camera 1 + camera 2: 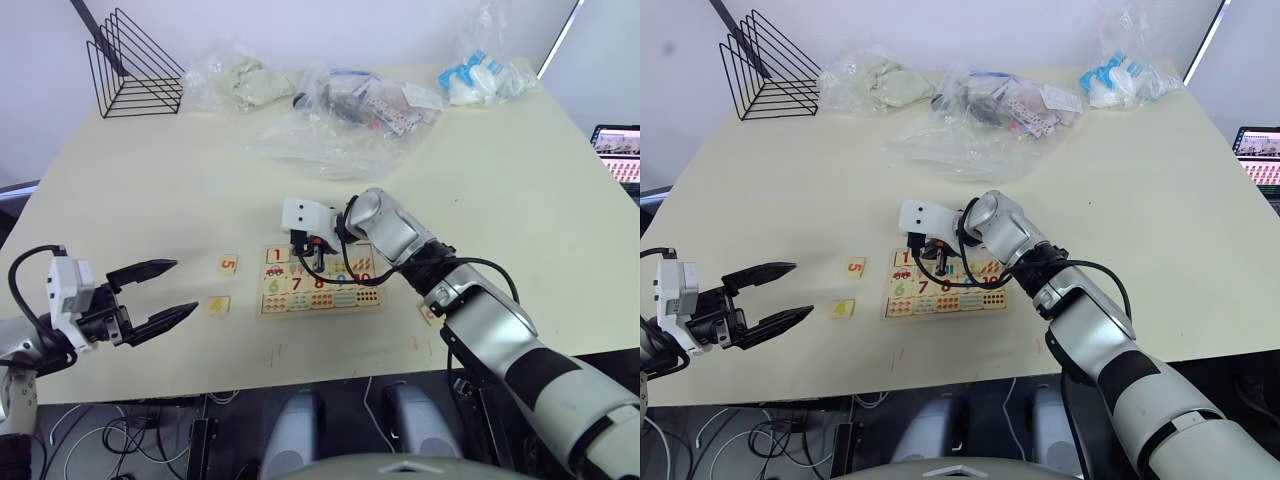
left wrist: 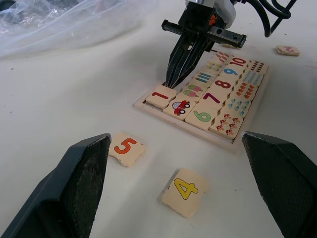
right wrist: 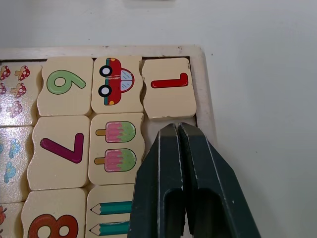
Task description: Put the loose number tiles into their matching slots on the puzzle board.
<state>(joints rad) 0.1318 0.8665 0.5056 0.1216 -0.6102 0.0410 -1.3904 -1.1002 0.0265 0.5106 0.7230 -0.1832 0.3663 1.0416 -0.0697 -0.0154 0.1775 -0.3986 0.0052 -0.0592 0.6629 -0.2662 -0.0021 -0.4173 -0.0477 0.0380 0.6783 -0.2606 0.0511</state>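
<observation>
- The right arm (image 1: pixel 480 310) has silver-grey rounded shells with black joints between them.
- A thin black cable loops along its forearm and wrist.
- Both wrists carry a white box-shaped housing.
- The left gripper (image 1: pixel 170 292) has two black tapered fingers with ribbed inner edges.
- The right gripper (image 3: pixel 179 130) has dark, smooth, narrow fingers.
</observation>
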